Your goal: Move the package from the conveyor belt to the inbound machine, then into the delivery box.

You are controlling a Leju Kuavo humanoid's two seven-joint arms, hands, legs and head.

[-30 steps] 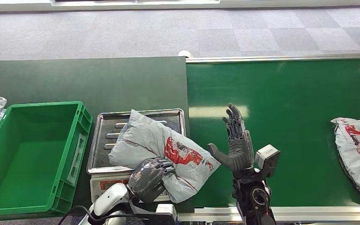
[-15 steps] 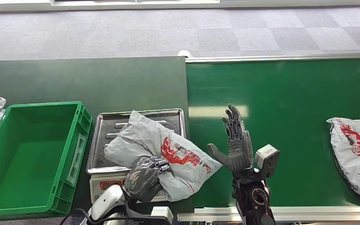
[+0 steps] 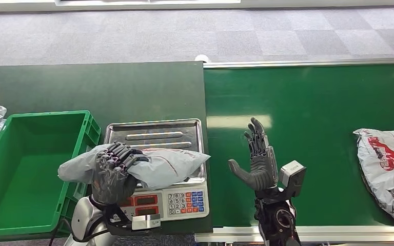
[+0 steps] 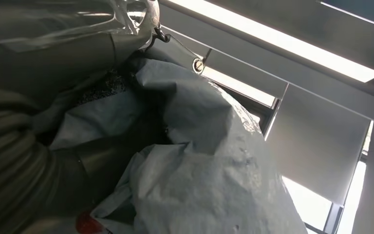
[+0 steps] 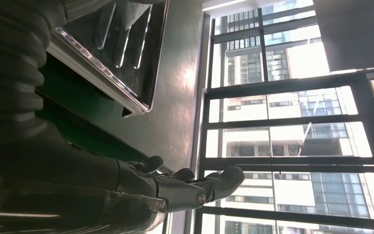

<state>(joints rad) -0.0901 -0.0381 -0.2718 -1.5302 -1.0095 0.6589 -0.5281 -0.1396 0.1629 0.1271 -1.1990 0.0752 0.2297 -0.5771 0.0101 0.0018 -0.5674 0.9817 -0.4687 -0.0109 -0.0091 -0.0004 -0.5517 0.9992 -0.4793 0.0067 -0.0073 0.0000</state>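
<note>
Gripping the grey poly mailer package (image 3: 149, 163) from its near side, the left hand (image 3: 114, 171) has its dark fingers wrapped over the bag's bunched middle. The package hangs across the near-left edge of the weighing scale (image 3: 156, 134), one end over its steel pan and the other jutting toward the green delivery crate (image 3: 10, 169). That placement fits the weigh-in being done and the carry to the crate under way; the near-side grip lifts the soft bag clear of the pan rim. In the left wrist view the grey film (image 4: 209, 161) is crumpled tight against the hand.

Right hand (image 3: 258, 160) is empty, fingers spread and pointing up, parked over the green conveyor belt (image 3: 313, 102), out of the left arm's way.

A second mailer (image 3: 385, 164) lies on the belt at the far right.

Versus a second ago:
- package was lying flat across the pan, red print up; now it's lifted and shifted left, and the scale's keypad (image 3: 187, 199) is uncovered
- left hand has moved up and left with it
- right hand barely changed
- second mailer has ridden slightly further left on the belt
</note>
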